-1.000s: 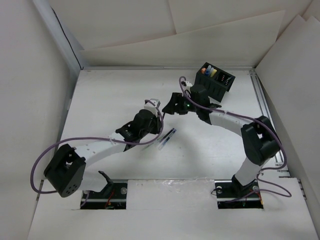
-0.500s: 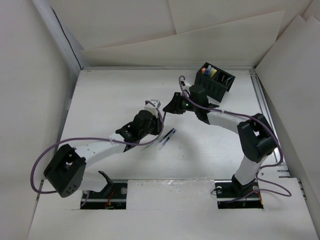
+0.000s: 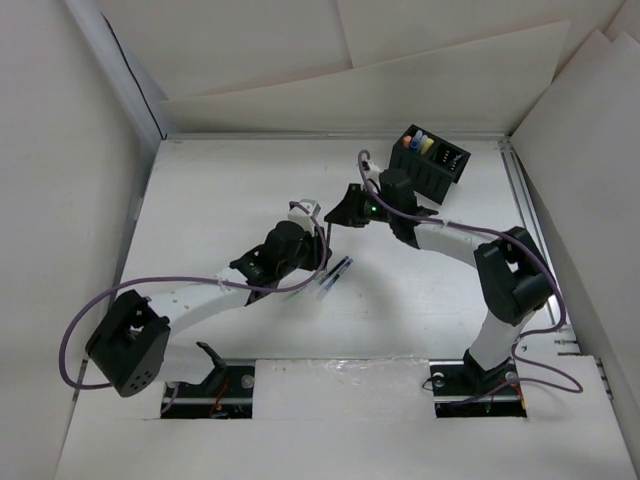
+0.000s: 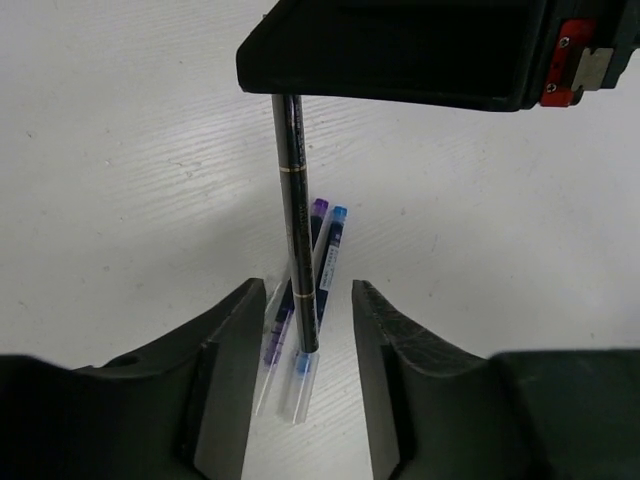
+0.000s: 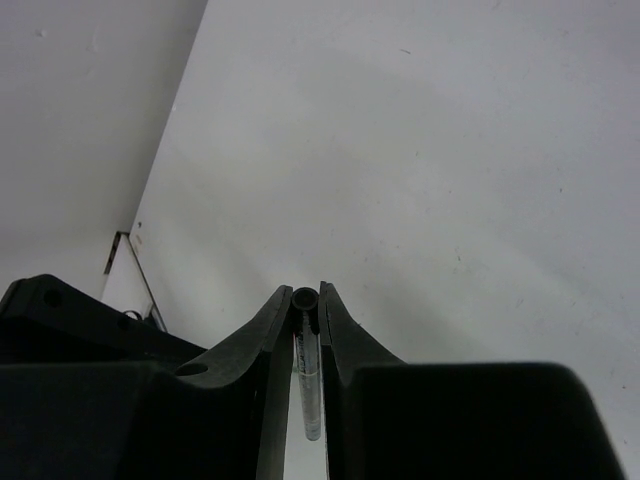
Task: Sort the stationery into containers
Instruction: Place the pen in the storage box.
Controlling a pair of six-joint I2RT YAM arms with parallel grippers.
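We are seeing the right claw point(image 5: 306, 300) pinching a black pen point(image 5: 311, 400), its long axis running back along the fingers. The organiser box point(image 3: 437, 160) is sitting upper right in the top view, behind that claw's wrist. The left claw point(image 4: 307, 287) is hanging spread over loose pens point(image 4: 330, 240) lying on the surface point(image 3: 220, 200)

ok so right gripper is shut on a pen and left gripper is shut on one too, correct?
Not quite. The left gripper is open: the left wrist view shows its fingers standing apart, and the loose pens seen in the gap lie ungripped on the table. The right gripper is shut on a pen, as you said.
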